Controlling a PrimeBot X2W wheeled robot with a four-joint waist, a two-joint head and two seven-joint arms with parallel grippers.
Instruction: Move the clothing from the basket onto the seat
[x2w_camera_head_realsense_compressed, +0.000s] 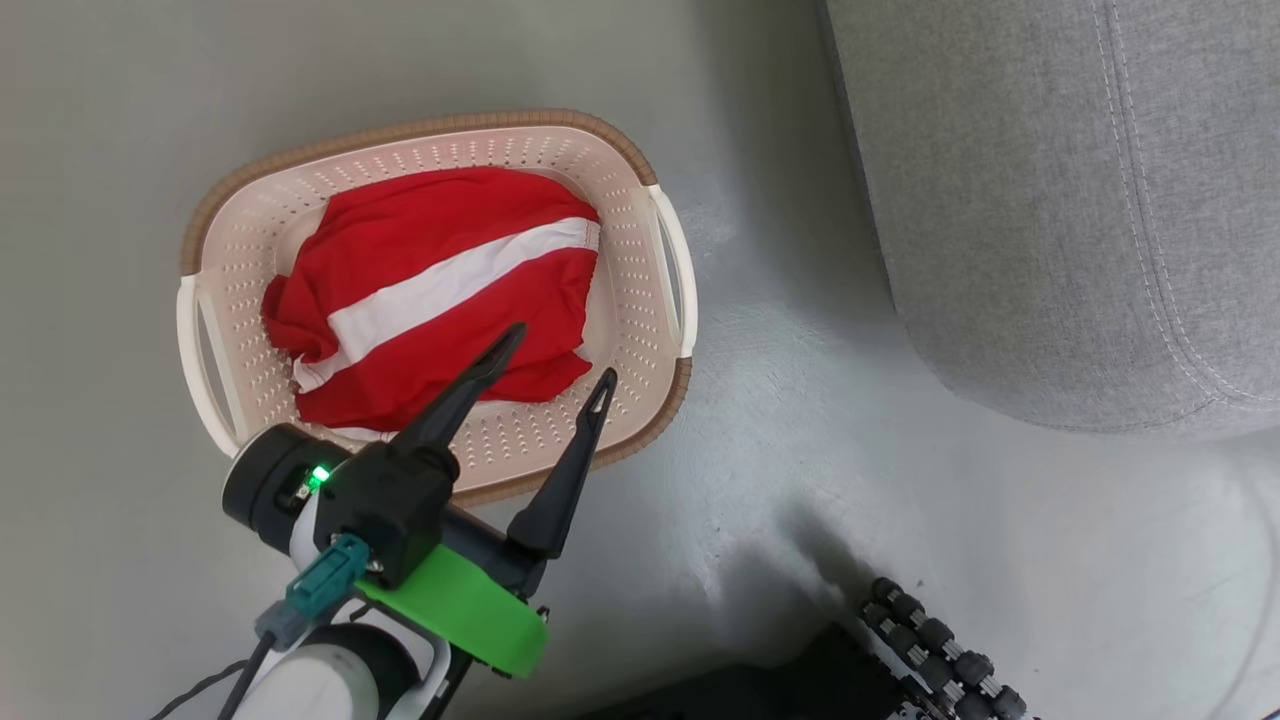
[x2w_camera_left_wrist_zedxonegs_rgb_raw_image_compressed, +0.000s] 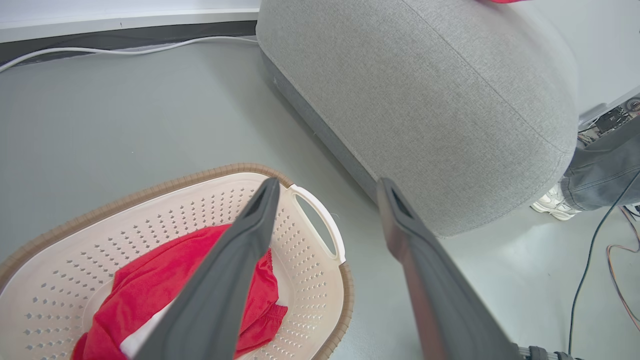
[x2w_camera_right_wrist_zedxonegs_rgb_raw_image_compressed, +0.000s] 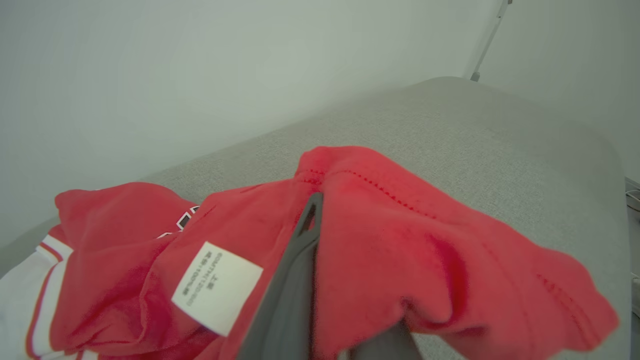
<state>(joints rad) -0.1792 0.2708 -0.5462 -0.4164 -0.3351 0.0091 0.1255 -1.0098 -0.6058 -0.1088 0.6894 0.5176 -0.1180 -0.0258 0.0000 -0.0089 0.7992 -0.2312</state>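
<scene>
The right gripper (x2w_camera_right_wrist_zedxonegs_rgb_raw_image_compressed: 316, 215) is pinched nearly closed on a fold of the labelled garment (x2w_camera_right_wrist_zedxonegs_rgb_raw_image_compressed: 400, 225), with red cloth draped over its visible finger; that garment lies bunched on top of the seat (x2w_camera_right_wrist_zedxonegs_rgb_raw_image_compressed: 450, 115), so this piece looks delivered and needs only letting go; the jaws should part fully and the arm lift straight up, so that the fabric does not snag on a fingertip and get dragged off the edge. The left gripper (x2w_camera_head_realsense_compressed: 561, 354) stands spread wide and empty above the near wall of the basket (x2w_camera_head_realsense_compressed: 640, 160); inside lies the striped garment (x2w_camera_head_realsense_compressed: 430, 280), red with a broad white band, crumpled across the bottom; the basket sits on the grey floor (x2w_camera_head_realsense_compressed: 120, 100) near the seat, not touching it. For that piece the robot would do well to come down on a raised fold near the middle and take enough cloth to lift it clear of the rim. A white label (x2w_camera_right_wrist_zedxonegs_rgb_raw_image_compressed: 217, 287) sits on the labelled garment; its small dark print is turned sideways and too blurred to read; no brand can be made out.
</scene>
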